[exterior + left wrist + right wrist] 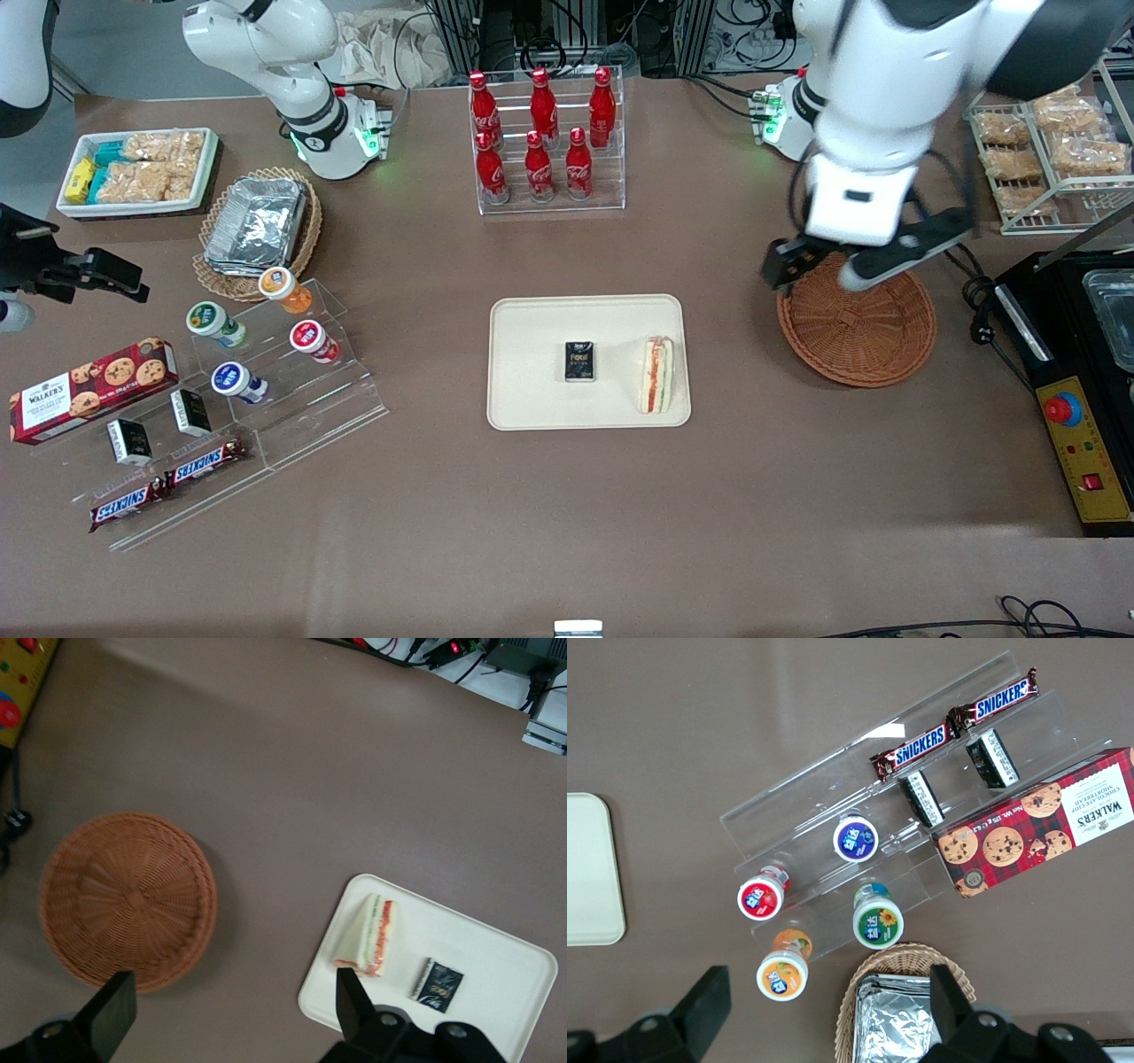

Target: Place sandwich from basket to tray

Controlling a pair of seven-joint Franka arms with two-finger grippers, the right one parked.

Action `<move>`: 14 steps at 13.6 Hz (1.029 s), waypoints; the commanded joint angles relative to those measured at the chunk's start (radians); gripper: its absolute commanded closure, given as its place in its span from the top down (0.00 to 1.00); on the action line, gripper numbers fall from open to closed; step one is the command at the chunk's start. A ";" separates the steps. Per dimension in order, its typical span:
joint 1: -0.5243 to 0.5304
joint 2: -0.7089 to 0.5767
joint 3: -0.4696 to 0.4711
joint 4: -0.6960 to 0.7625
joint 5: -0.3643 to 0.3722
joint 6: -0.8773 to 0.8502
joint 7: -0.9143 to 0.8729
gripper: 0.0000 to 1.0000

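Resting on edge at the tray's (532, 354) rim, the sandwich (656, 374) could tip; the jaws of the gripper (819, 266) hang wide open and empty above the basket (873, 341).

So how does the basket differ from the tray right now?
The basket is round, reddish-brown woven wicker; the tray is a flat, smooth, cream rectangle with rounded corners. The basket holds nothing, while the tray carries the sandwich and a small dark packet. The gripper, fingers open and holding nothing, hangs above the basket's rim, not above the tray. Both are shallow and sit on the brown table.
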 commanded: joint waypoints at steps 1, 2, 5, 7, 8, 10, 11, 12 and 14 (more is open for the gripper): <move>-0.009 -0.092 0.160 -0.031 -0.114 -0.048 0.333 1.00; -0.009 -0.112 0.229 -0.031 -0.160 -0.071 0.494 1.00; -0.009 -0.166 0.353 -0.051 -0.173 -0.115 0.858 1.00; -0.009 -0.206 0.387 -0.106 -0.156 -0.106 0.989 1.00; -0.007 -0.217 0.387 -0.124 -0.151 -0.102 1.000 1.00; -0.007 -0.244 0.381 -0.184 -0.140 -0.051 0.997 1.00; -0.007 -0.273 0.381 -0.236 -0.137 -0.013 0.997 1.00; -0.007 -0.296 0.381 -0.271 -0.137 0.009 0.997 1.00; -0.007 -0.284 0.381 -0.250 -0.137 0.000 0.980 1.00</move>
